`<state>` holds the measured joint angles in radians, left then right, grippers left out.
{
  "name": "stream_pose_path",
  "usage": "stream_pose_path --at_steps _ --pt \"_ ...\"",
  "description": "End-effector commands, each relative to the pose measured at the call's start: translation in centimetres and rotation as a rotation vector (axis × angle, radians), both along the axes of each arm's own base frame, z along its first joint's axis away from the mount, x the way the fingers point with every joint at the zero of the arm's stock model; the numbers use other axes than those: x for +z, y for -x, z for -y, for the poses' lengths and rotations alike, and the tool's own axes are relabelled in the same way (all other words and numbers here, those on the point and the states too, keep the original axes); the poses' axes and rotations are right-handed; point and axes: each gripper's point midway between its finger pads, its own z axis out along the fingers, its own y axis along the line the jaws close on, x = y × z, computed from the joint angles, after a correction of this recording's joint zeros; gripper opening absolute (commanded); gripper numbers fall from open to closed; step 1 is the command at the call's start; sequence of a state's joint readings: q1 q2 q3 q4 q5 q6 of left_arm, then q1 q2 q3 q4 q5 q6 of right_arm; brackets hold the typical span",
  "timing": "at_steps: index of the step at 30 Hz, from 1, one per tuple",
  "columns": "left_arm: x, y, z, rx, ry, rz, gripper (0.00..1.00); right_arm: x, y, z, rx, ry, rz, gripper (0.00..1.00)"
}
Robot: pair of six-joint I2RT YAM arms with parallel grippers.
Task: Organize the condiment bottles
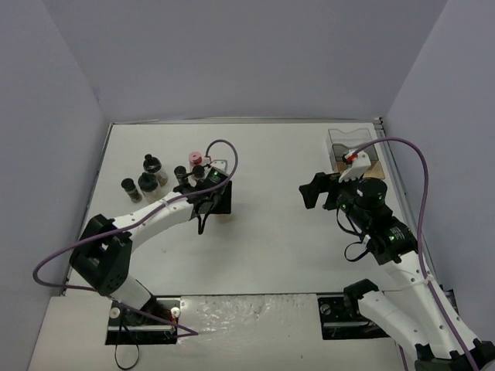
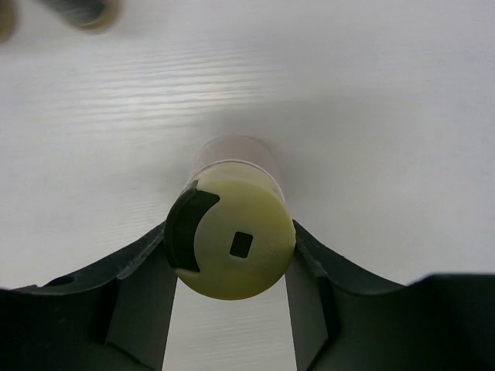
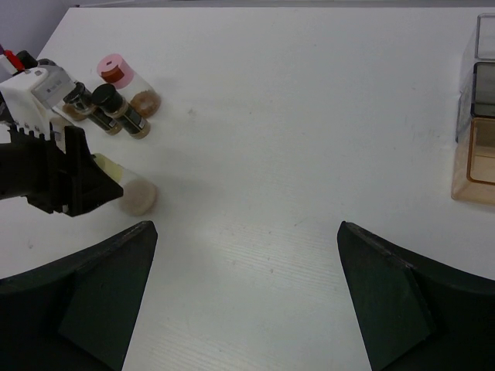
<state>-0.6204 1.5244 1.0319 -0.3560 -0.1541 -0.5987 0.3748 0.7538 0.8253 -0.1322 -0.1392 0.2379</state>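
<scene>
My left gripper (image 1: 217,202) is shut on the pale-yellow-capped shaker (image 2: 232,238), its fingers pressed on both sides of the cap. The shaker also shows in the right wrist view (image 3: 130,192), at or just above the table near the middle left. A pink-capped bottle (image 1: 195,157) and two black-capped bottles (image 1: 199,168) stand just behind the gripper; they also show in the right wrist view (image 3: 114,69). Three more black-capped jars (image 1: 145,184) stand further left. My right gripper (image 1: 312,188) is open and empty above the table's right half (image 3: 246,228).
The row of clear, grey and brown see-through bins (image 1: 349,147) stands at the back right, also at the right edge of the right wrist view (image 3: 476,158). Grey walls close in the table on three sides. The left arm's purple cable loops over the bottles.
</scene>
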Motion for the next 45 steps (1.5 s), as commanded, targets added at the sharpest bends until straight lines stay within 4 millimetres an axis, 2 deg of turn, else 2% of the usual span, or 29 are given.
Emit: stream_pose_path --at_steps 1,3,5,7,8,11,14,21,24,27,29,31,32,33,34,36,39,42,43,45 --pt "6.0 -2.3 7.8 -0.177 0.095 0.139 0.17 2.3 -0.3 0.2 -0.016 -0.015 0.075 1.0" --pt "5.7 -3.2 10.8 -0.251 0.089 0.133 0.18 2.3 -0.3 0.6 -0.037 -0.008 0.074 1.0" --pt "7.4 -4.6 13.3 -0.293 0.113 0.17 0.18 2.1 -0.3 0.9 -0.053 0.0 0.068 1.0" --pt "7.6 -5.7 15.4 -0.328 0.123 0.181 0.18 2.0 -0.1 1.4 -0.076 0.006 0.068 1.0" --pt "6.6 -6.0 16.1 -0.344 0.112 0.164 0.18 1.9 -0.2 1.8 -0.095 0.011 0.064 1.0" --pt "6.2 -6.8 17.8 -0.372 0.104 0.154 0.18 1.7 0.1 2.4 -0.118 0.023 0.064 1.0" --pt "5.5 -6.9 18.5 -0.383 0.099 0.145 0.22 1.6 0.4 2.6 -0.122 0.026 0.064 1.0" --pt "4.8 -6.8 18.3 -0.377 0.07 0.133 0.65 1.0 0.1 3.1 -0.15 0.051 0.053 1.0" --pt "6.2 -6.7 18.2 -0.379 0.086 0.151 0.86 0.5 -0.2 2.7 -0.133 0.06 0.035 1.0" --pt "8.6 -6.4 17.7 -0.374 0.107 0.186 0.94 0.2 -0.6 2.3 -0.116 0.07 0.018 1.0" --pt "10.9 -6.1 16.7 -0.358 0.121 0.224 0.95 -0.2 -1.2 1.9 -0.101 0.082 -0.005 1.0" --pt "13.5 -5.6 14.8 -0.325 0.131 0.272 0.97 -0.9 -2.0 1.1 -0.08 0.091 -0.036 1.0" --pt "13.9 -5.4 13.8 -0.296 0.131 0.276 0.97 -1.2 -2.5 0.8 -0.073 0.094 -0.045 1.0" --pt "13.3 -5.3 12.3 -0.264 0.113 0.263 0.97 -1.5 -3.1 0.3 -0.058 0.095 -0.054 1.0" --pt "14.6 -5.4 11.6 -0.245 0.131 0.285 0.97 -1.3 -3.3 0.2 -0.057 0.089 -0.042 1.0" --pt "15.4 -4.2 7.8 -0.183 0.122 0.303 0.97 -2.4 -4.4 -1.3 -0.005 0.089 -0.063 1.0" --pt "16.2 -2.7 3.3 -0.118 0.109 0.313 0.97 -3.2 -6.0 -3.1 0.041 0.09 -0.051 1.0" --pt "16.6 -1.6 -1.8 -0.041 0.082 0.317 0.97 -5.7 -7.4 -5.4 0.097 0.145 -0.09 1.0" --pt "17.5 -0.9 -3.3 -0.022 0.083 0.343 0.97 -5.8 -7.9 -5.8 0.115 0.179 -0.078 1.0" --pt "17.1 -0.1 -5.7 0.012 0.046 0.338 0.97 -6.8 -8.7 -6.6 0.139 0.217 -0.076 1.0"
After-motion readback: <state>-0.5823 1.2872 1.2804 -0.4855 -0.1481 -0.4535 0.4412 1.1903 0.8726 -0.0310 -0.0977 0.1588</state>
